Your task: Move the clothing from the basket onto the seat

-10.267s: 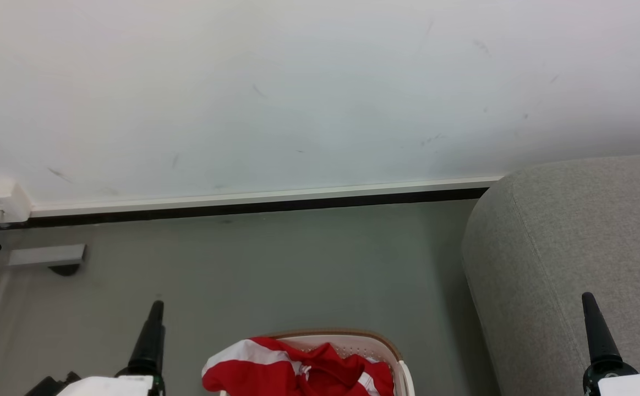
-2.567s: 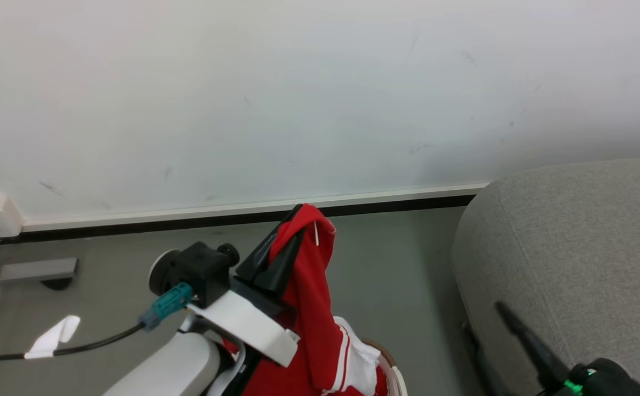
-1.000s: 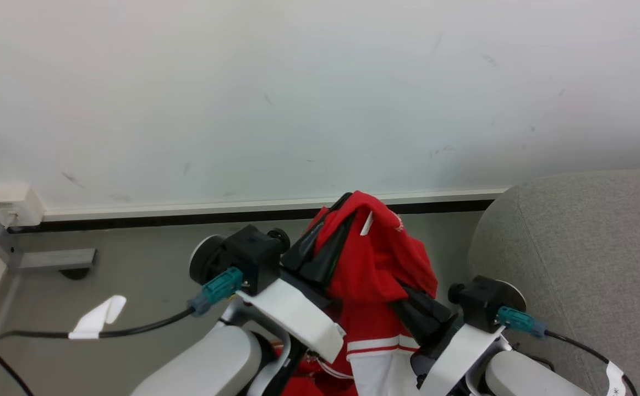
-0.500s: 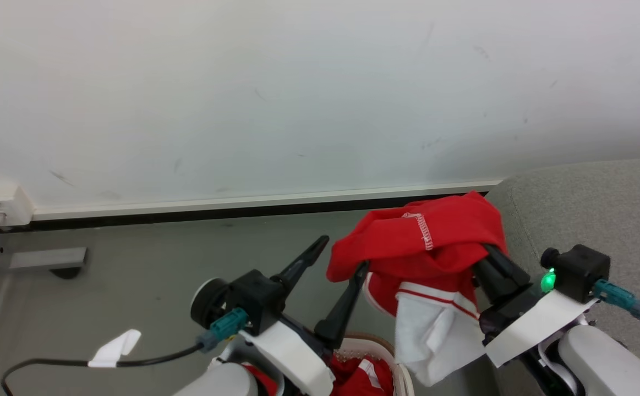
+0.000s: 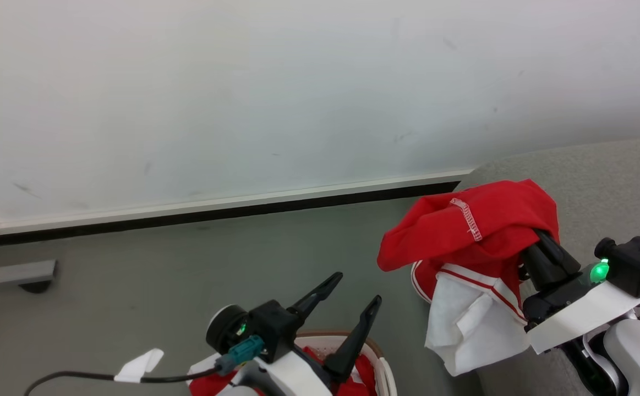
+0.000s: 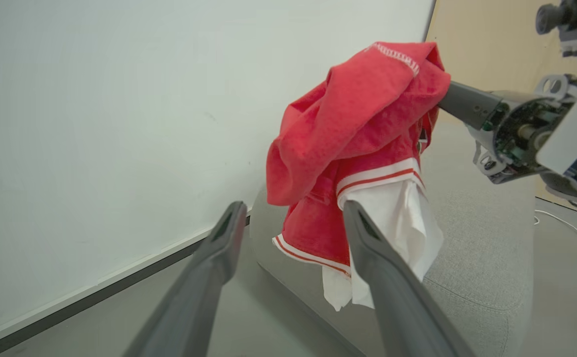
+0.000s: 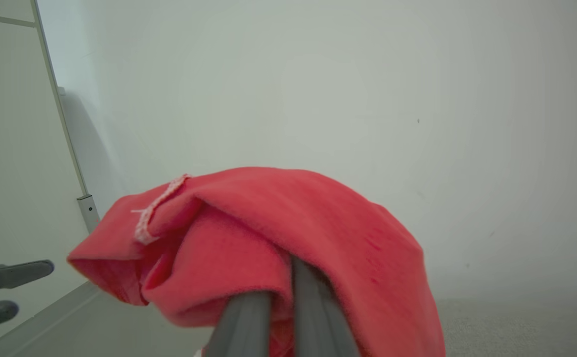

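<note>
Here, the right gripper (image 5: 542,248) has its jaws pinched tight on a soft bright red garment with white panels and striped trim (image 5: 474,231). The garment hangs in the air at the left end of the large grey woven-fabric sofa (image 5: 606,181). Its red part is bunched over the dark fingers and hides their tips. A white panel droops below, in front of the sofa's rounded corner; whether it touches the upholstery I cannot tell.

Left of the sofa and apart from the hanging garment, the left gripper (image 5: 358,287) has its jaws spread wide, with nothing between them. Beneath it, on the grey floor (image 5: 187,264) to the sofa's left, stands the white plastic laundry basket with small holes and a brown rim (image 5: 384,377). More red fabric (image 5: 365,367), with a little white showing in it, lies inside the basket, partly hidden behind the left arm.
</note>
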